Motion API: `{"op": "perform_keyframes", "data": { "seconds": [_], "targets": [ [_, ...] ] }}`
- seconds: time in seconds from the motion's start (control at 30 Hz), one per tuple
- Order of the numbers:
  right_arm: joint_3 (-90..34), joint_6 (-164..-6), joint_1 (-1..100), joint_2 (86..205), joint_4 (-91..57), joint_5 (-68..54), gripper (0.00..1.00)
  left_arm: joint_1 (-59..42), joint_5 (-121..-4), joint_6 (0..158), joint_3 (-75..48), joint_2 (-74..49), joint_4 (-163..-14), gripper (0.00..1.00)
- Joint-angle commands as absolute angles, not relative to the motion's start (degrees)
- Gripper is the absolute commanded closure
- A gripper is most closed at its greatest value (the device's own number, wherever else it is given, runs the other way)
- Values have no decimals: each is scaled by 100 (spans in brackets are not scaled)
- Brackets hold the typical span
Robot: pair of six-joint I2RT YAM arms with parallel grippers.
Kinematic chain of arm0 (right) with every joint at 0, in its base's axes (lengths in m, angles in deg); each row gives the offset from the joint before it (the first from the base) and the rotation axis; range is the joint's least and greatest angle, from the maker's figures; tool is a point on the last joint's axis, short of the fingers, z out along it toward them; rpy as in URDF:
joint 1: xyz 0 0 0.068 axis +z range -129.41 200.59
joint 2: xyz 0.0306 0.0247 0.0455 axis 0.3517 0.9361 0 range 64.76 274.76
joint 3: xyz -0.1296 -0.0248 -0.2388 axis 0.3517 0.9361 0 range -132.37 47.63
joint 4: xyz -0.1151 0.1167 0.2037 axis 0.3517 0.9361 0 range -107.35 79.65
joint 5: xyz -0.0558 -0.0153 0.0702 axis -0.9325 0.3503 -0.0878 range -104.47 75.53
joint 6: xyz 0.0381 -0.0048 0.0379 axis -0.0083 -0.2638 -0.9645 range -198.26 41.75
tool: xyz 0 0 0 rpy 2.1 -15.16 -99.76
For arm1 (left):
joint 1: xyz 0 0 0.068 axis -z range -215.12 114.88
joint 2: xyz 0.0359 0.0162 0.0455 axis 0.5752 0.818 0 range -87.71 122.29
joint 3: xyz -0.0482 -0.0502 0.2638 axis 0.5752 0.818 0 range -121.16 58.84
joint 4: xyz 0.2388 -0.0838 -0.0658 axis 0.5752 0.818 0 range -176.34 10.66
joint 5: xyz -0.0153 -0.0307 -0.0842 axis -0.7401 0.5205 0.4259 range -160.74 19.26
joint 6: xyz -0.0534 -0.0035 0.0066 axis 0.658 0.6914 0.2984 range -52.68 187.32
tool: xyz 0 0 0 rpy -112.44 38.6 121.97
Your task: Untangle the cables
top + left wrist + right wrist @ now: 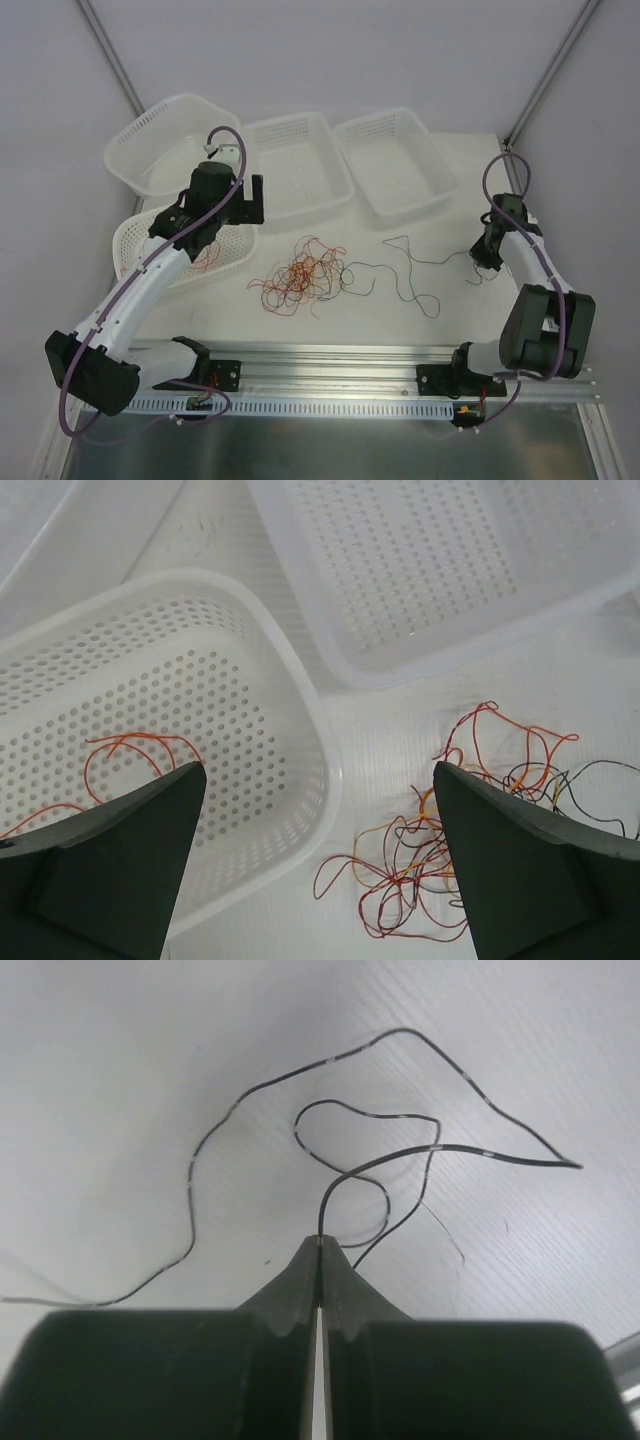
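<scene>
Fingers of R gripper (319,1250) are pinching black wire (480,1150); L gripper (320,780) is hovering open. Step, prob.: extracting one strand; next needs drawing it clear of tangle (300,275)

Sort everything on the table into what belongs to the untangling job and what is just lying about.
Job:
tangle of cables
black cable, clamped in the right pincer
orange cable, lying in the near basket
left pincer, open

Lying about, no cable seen in them:
far-left basket
middle basket
far-right basket
</scene>
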State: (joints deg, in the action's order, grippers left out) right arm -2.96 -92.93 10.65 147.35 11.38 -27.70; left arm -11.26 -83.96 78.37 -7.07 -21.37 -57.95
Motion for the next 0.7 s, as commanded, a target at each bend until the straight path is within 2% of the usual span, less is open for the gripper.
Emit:
{"op": "perform_keyframes", "data": {
  "seconds": [0.0, 0.17, 0.37, 0.5, 0.67],
  "targets": [
    [-790, -8969, 1048, 13817, 1857, -2924, 99, -1191, -8534, 7865, -463, -2355, -6215, 1],
    [-2283, -8521, 1206, 13253, 2614, -2600, 99, -1235, -8200, 7918, -207, -2461, -6357, 1],
    [-4758, -7861, 2163, 13638, 2959, -2494, 99, -1262, -8138, 7909, -67, -2426, -6410, 1],
    [-5764, -7483, 2673, 14489, 2546, -2037, 99, -1270, -8199, 7892, -31, -2417, -6419, 1],
    [-6355, -7246, 2841, 15606, 1730, -1414, 99, -1297, -8287, 7857, -5, -2390, -6419, 1]
  ]
}}
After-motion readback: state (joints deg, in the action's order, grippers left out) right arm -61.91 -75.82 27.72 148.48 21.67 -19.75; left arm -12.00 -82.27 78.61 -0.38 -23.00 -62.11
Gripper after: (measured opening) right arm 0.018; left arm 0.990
